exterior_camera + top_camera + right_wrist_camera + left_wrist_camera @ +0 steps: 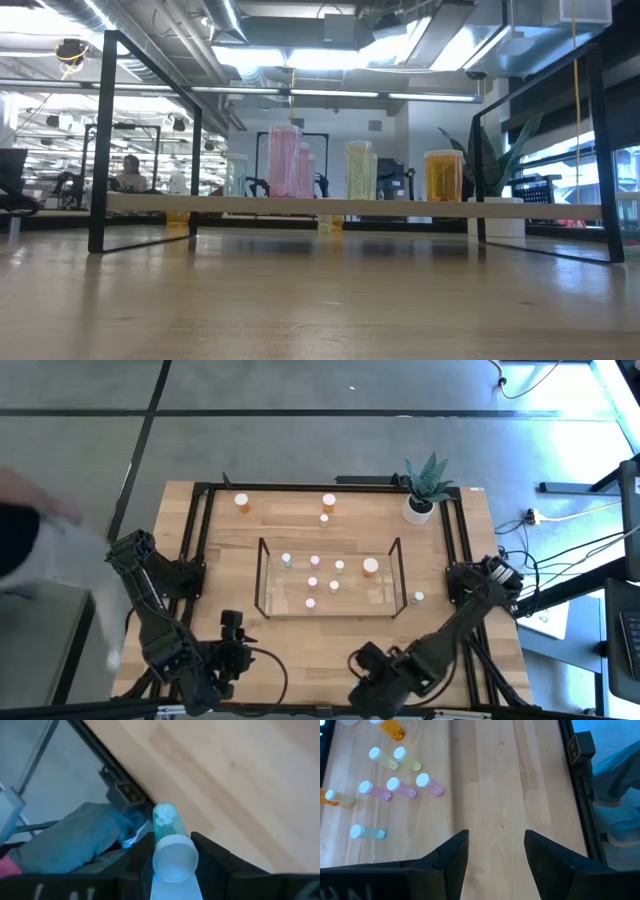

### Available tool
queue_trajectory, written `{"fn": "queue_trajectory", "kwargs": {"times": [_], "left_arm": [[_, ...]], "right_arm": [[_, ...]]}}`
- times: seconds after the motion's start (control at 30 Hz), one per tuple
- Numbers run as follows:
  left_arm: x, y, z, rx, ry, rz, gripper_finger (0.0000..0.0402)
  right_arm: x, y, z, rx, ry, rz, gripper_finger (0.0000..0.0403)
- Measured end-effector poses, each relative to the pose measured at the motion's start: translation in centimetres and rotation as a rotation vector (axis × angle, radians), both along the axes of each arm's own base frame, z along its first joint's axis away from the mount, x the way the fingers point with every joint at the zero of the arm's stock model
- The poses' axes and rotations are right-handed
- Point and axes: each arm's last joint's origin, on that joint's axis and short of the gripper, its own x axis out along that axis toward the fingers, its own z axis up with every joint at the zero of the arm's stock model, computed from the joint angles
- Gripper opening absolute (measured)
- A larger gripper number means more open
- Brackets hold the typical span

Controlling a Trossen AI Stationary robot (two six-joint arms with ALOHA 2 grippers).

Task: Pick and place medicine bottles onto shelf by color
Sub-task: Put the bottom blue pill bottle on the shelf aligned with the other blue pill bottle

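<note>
The clear shelf stands mid-table with several medicine bottles on it: pink, greenish and orange. Two orange bottles and a small one stand behind the shelf. A small white bottle stands at the shelf's right end. My right gripper, near the table's front edge, is shut on a pale translucent bottle with a white cap. My left gripper hangs open over bare wood at the front left. My right gripper pinches the pale bottle between its two fingers, on the body just below the white cap. The cap end faces back toward the wrist and the pill-filled bottom points away beyond the fingertips. The bottle is lifted clear of the table.
A potted plant stands at the far right corner. Black frame rails run along the table's sides. A person's blurred sleeve shows left of the table, and blue-clad legs show beyond its edge. Bare wood lies in front of the shelf.
</note>
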Motion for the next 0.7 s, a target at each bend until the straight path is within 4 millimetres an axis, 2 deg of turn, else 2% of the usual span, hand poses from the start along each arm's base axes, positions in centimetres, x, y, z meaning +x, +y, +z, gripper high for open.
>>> {"fn": "queue_trajectory", "kwargs": {"times": [0.23, 0.43, 0.53, 0.7], "left_arm": [[-0.2, -0.1, 0.0, -0.013, -0.003, 0.008, 0.0186], [-0.7, -0.6, 0.0, -0.034, -0.008, 0.012, 0.0185], [-1.1, -0.9, 0.0, -0.052, -0.012, 0.02, 0.0186], [-1.8, -1.3, 0.0, -0.066, -0.014, 0.012, 0.0186]], "right_arm": [[3.9, -2.3, 1.8, -0.112, -0.005, 0.087, 0.0118], [7.2, -4.3, 1.5, -0.182, -0.038, 0.166, 0.0117], [8.7, -5.2, 0.7, -0.211, -0.034, 0.194, 0.0117], [10.7, -5.8, -2.6, -0.226, 0.045, 0.237, 0.0117]]}}
